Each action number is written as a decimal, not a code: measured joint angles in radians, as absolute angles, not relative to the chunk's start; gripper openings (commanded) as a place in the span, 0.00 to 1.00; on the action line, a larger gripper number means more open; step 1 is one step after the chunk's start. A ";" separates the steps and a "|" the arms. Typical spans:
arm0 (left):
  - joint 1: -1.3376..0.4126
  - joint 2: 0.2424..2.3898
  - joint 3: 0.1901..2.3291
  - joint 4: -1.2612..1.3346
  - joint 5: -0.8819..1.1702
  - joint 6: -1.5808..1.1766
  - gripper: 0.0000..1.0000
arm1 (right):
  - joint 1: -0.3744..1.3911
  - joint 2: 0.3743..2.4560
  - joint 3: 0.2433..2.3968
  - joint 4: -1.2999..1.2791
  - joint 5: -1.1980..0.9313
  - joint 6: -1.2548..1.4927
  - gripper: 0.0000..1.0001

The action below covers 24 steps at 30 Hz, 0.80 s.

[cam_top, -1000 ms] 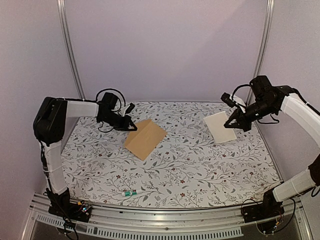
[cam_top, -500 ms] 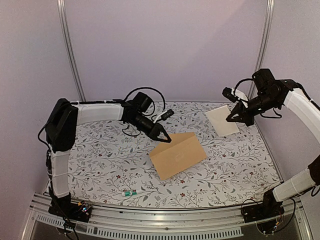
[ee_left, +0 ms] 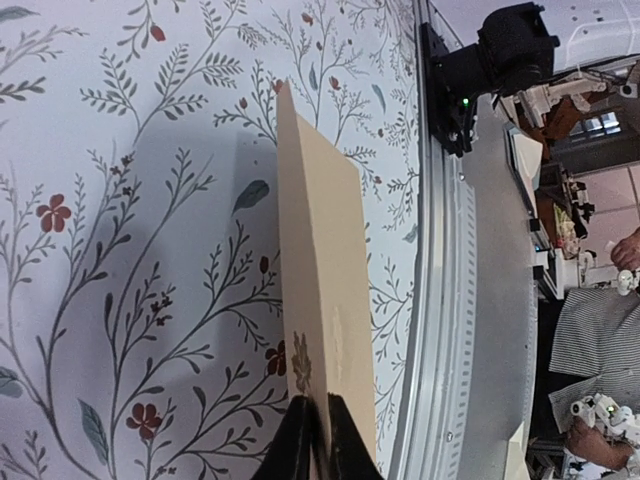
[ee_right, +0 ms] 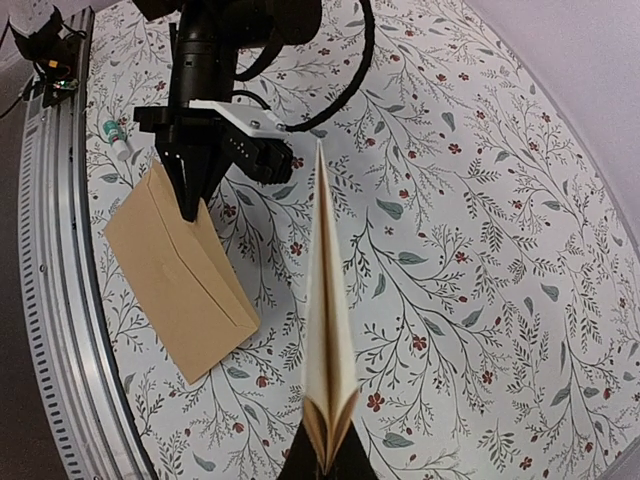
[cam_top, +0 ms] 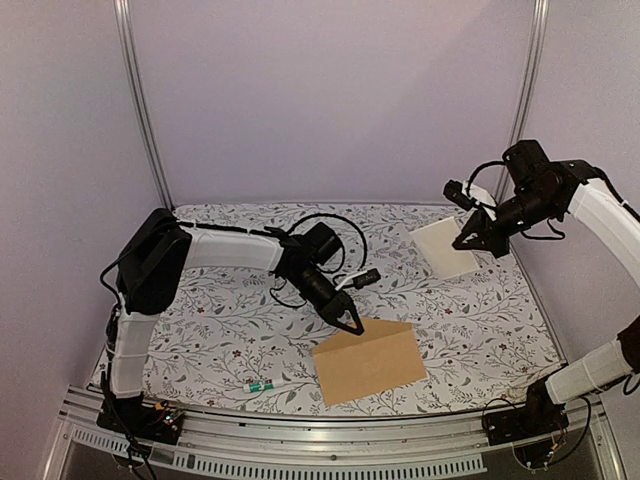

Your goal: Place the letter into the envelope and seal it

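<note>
The tan envelope [cam_top: 370, 360] lies near the table's front middle, its far left corner pinched in my left gripper [cam_top: 352, 325]. In the left wrist view the envelope [ee_left: 325, 280] runs edge-on away from the left gripper [ee_left: 317, 402], whose jaws are shut on its edge. The cream letter [cam_top: 440, 248], folded, hangs above the table at the back right with my right gripper [cam_top: 470, 243] shut on it. Seen from the right wrist, the letter [ee_right: 325, 300] is a narrow folded wedge rising from the right gripper [ee_right: 328, 455], with the envelope [ee_right: 185, 275] to the left.
A floral cloth [cam_top: 220, 330] covers the table. A small green-labelled tube [cam_top: 262, 385] lies near the front left edge. A metal rail [cam_top: 300, 440] runs along the front, and frame posts [cam_top: 140, 100] stand at the back corners.
The left arm has swept the envelope from the back left toward the front middle of the table. The right arm rose slightly with the letter, then held still.
</note>
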<state>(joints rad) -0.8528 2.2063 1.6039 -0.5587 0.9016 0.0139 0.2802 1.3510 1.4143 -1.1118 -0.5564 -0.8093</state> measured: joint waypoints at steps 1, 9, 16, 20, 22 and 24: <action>-0.853 2.206 1.604 -0.559 0.899 0.015 0.12 | 0.286 1.349 1.414 -1.114 -0.554 -0.810 0.00; -0.853 2.175 1.486 -0.441 0.827 -0.051 0.38 | 0.302 1.314 1.381 -1.117 -0.548 -0.813 0.00; -0.853 2.091 1.288 -0.186 0.748 -0.235 0.43 | 0.304 1.302 1.362 -1.116 -0.552 -0.812 0.00; -0.857 2.075 1.239 -0.062 0.715 -0.317 0.42 | 0.315 1.302 1.353 -1.117 -0.555 -0.812 0.00; -0.859 2.075 1.225 -0.026 0.699 -0.344 0.41 | 0.324 1.302 1.350 -1.116 -0.555 -0.813 0.00; -0.860 2.073 1.210 -0.004 0.689 -0.360 0.39 | 0.338 1.303 1.348 -1.116 -0.554 -0.813 0.00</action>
<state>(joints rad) -0.8597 2.0727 1.2102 -0.0044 0.6891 -0.3595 0.3382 1.3025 1.3479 -1.1156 -0.5545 -0.8127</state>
